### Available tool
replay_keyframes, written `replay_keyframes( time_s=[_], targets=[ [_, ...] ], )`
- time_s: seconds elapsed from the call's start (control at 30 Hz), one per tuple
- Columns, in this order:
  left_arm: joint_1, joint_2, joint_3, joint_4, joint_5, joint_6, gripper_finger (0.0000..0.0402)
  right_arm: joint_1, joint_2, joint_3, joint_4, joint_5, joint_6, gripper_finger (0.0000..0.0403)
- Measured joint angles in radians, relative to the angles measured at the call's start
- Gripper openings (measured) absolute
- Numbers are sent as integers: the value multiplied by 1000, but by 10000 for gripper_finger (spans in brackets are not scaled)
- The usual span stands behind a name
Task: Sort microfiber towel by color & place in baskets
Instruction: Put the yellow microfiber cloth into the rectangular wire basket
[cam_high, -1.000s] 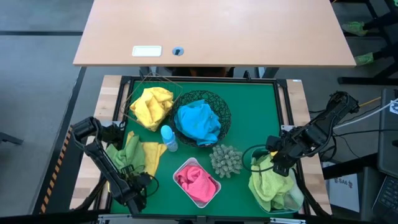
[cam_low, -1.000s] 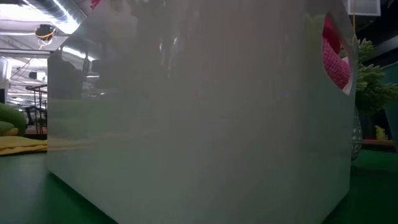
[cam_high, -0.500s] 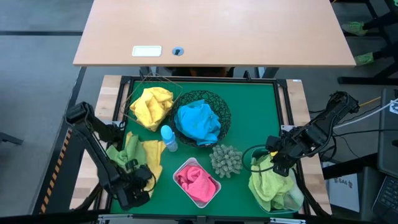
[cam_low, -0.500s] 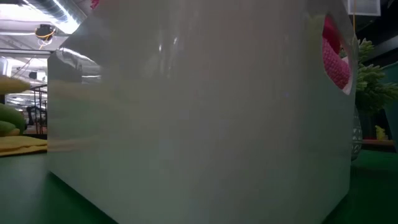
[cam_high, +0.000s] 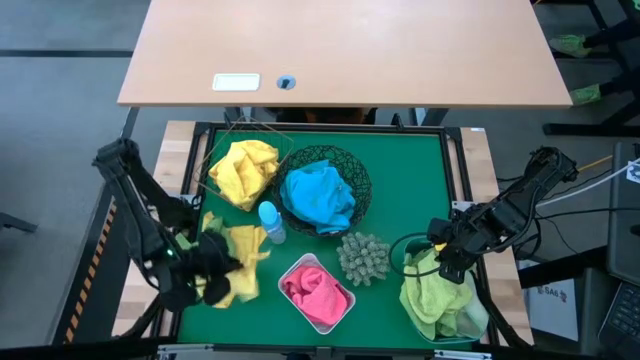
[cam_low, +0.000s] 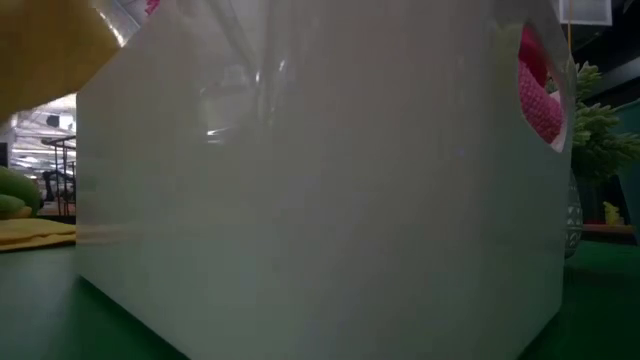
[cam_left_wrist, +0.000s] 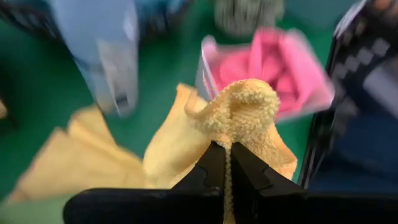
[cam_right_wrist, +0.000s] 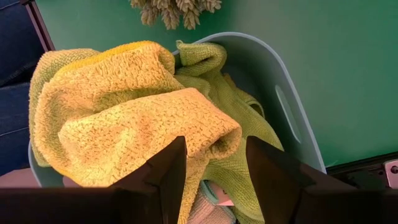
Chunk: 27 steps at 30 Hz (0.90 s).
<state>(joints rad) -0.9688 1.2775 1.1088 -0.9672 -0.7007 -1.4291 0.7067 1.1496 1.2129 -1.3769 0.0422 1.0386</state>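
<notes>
My left gripper (cam_high: 215, 272) (cam_left_wrist: 227, 149) is over the table's near left part, shut on a yellow towel (cam_high: 240, 255) (cam_left_wrist: 186, 137), which also shows raised in the low view (cam_low: 45, 45). A lime towel (cam_high: 184, 242) lies below it on the mat. My right gripper (cam_high: 443, 262) (cam_right_wrist: 214, 168) hangs open just above lime towels (cam_right_wrist: 137, 106) heaped in the translucent blue tub (cam_high: 478, 300) (cam_right_wrist: 273, 81). Pink towels fill the white tub (cam_high: 318, 292) (cam_low: 320, 200), a blue towel the black mesh bowl (cam_high: 325, 192), and a yellow one the wire basket (cam_high: 243, 170). My left gripper pinches a bunched fold of the yellow towel (cam_left_wrist: 242, 109) between its two fingers, coming from above and slanting down. The fold puffs up past the fingertips. That part is lifted, while the towel's other end (cam_left_wrist: 74, 155) hangs slack, clear of the green mat.
A small blue bottle (cam_high: 270, 222) stands between the yellow towel and the mesh bowl. A spiky grey-green ball (cam_high: 363, 258) sits between the white tub and the blue tub. The white tub fills most of the low view. Bare green mat lies at the far right (cam_high: 410, 170).
My left arm has swung up and away from the near edge, carrying its gripper toward the table's middle. The yellow towel, flat on the mat a second ago, is now gathered and raised clear of it; another yellow towel has stayed down. My right arm has kept still.
</notes>
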Motion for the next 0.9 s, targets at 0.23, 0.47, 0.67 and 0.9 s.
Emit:
replay_keyframes(
  time_s=[0.23,0.47,0.67,0.9],
  targets=[
    [0,-166,1,-27,-253,5,0,0,0,0,0,0,0,168],
    [0,-329,1,-1,-451,120,0,0,0,0,0,0,0,168],
    [1,-432,2,4,-706,195,0,0,0,0,0,0,0,168],
    [100,-525,2,3,-833,309,0,0,0,0,0,18,0,168]
  ],
)
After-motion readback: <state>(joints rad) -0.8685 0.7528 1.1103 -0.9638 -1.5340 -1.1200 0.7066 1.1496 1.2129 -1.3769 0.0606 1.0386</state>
